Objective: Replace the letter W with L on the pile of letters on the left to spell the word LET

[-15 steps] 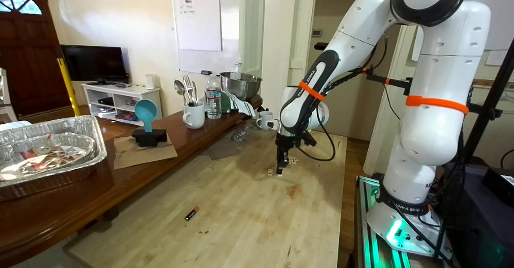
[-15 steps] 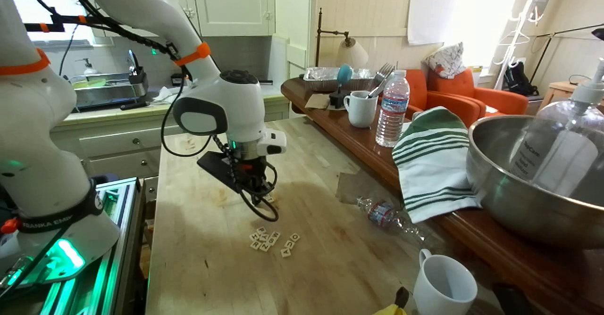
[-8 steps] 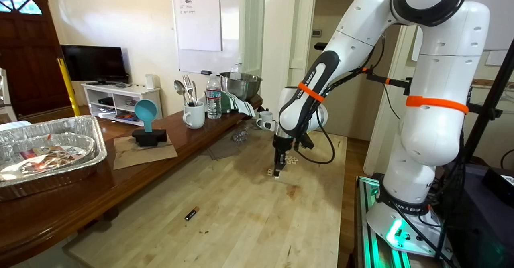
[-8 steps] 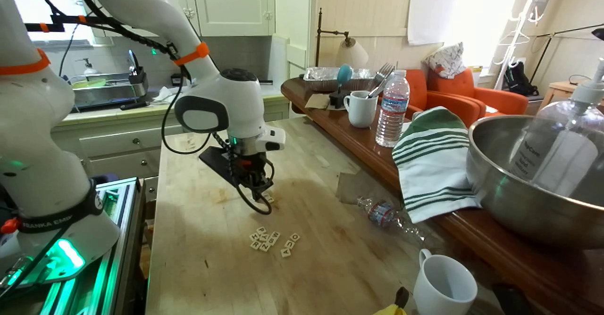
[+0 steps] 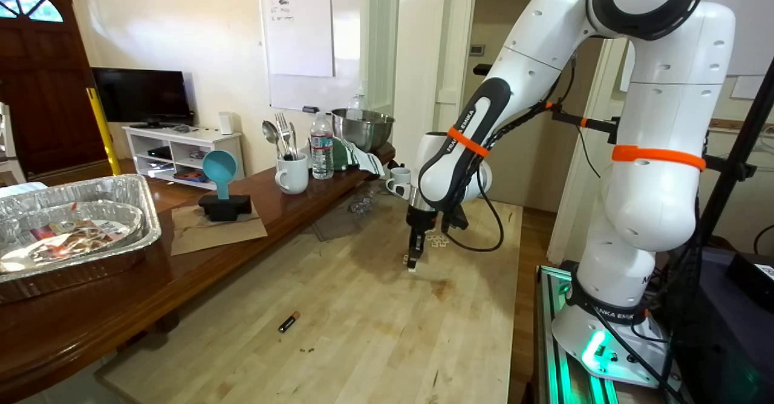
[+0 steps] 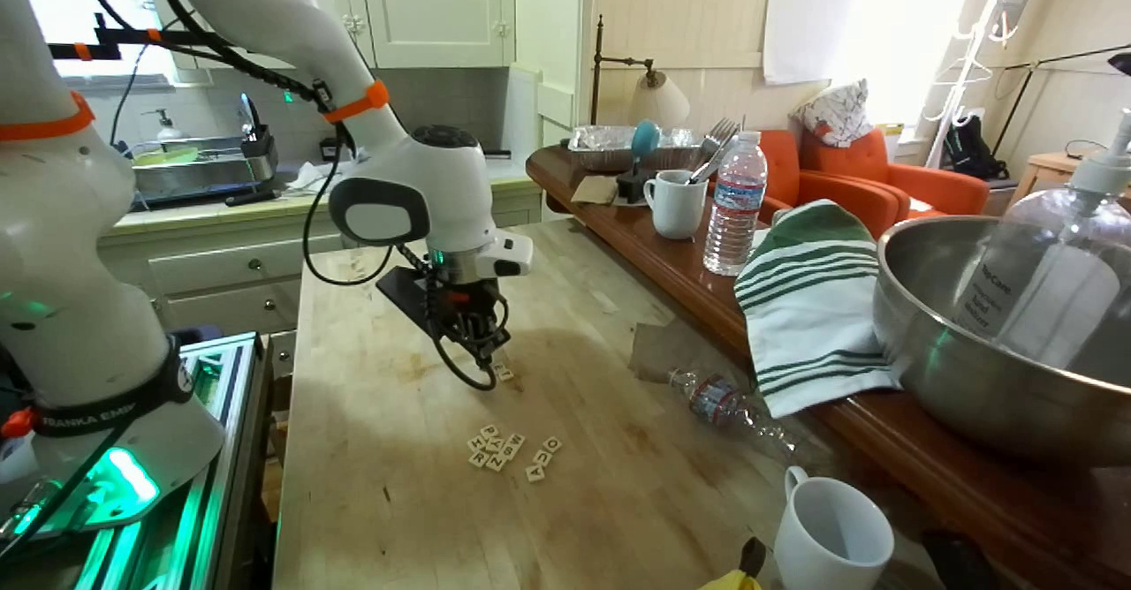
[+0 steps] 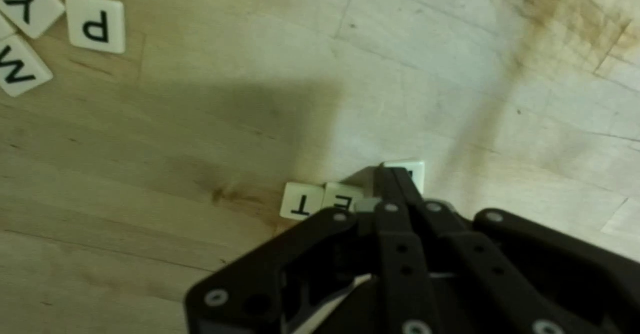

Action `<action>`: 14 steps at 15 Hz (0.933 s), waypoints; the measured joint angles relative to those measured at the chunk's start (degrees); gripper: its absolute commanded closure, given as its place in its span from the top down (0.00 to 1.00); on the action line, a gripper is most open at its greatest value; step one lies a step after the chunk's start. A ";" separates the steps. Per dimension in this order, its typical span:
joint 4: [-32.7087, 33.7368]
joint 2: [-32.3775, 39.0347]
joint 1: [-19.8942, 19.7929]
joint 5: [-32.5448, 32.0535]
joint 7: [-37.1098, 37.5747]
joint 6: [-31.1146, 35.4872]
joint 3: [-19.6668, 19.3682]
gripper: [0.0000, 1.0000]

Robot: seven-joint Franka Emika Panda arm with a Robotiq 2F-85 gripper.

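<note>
My gripper (image 7: pixel 398 175) is shut, its fingertips pressed together and low over the table. Just beyond the tips, partly under them, lies a pale tile (image 7: pixel 418 173) whose letter is mostly covered, so I cannot tell whether it is the L. To its left in the wrist view, the E tile (image 7: pixel 342 194) touches the T tile (image 7: pixel 302 200); a finger hides part of E. A tile that reads W or M (image 7: pixel 22 69) lies at the far left beside the Y (image 7: pixel 31 5) and P (image 7: pixel 96 23). In an exterior view the gripper (image 5: pixel 412 263) stands at the tiles.
The larger heap of letter tiles (image 6: pixel 495 449) and a short row with O (image 6: pixel 552 444) lie nearby on the table. A crushed bottle (image 6: pixel 716 398), white mug (image 6: pixel 831 533) and battery (image 5: pixel 289 322) are also there. A raised brown counter (image 5: pixel 260 210) runs along one side.
In an exterior view the shut gripper has moved a little to the left and nearer the camera. The pale tile at its tips has slid the same way; the remaining tiles look unmoved.
</note>
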 measured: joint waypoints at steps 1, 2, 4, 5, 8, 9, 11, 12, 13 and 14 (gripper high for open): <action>0.00 0.13 0.25 0.00 0.71 0.57 0.03 0.00; -0.01 0.29 0.51 0.00 1.40 1.20 0.04 0.00; -0.02 0.58 0.94 0.00 2.67 2.36 0.05 0.00; -0.02 0.71 1.12 0.00 3.24 2.88 0.05 0.00; -0.04 1.12 1.64 0.00 4.95 4.45 0.03 0.00; -0.04 1.21 1.75 0.00 5.37 4.77 0.00 0.00; -0.04 1.35 2.05 -0.15 6.26 5.30 -0.19 0.00; -0.04 1.39 2.14 -0.39 6.80 5.43 -0.29 0.00; -0.04 1.42 2.20 -0.80 7.42 5.51 -0.40 0.00; -0.04 1.48 2.28 -1.37 8.20 5.70 -0.56 0.00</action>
